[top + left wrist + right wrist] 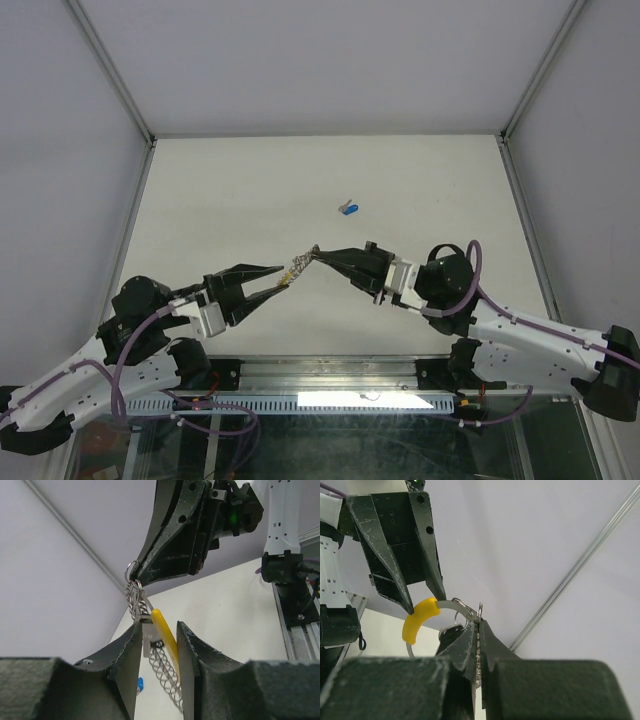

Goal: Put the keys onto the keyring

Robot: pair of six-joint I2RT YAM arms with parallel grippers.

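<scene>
Above the bench (200,200), the right end effector (318,251) is clamped fully shut on the upper edge of the keyring (298,264), holding it in the air between the two arms. The left end effector (284,277) stands partly open, its fingers straddling the ring's yellow segment (165,637); whether the pads touch it cannot be told. The blue-headed key (349,208) lies on the bench, farther back and well apart from the ring.

White table (250,180); blue-headed key (349,208) lying near its centre.
</scene>
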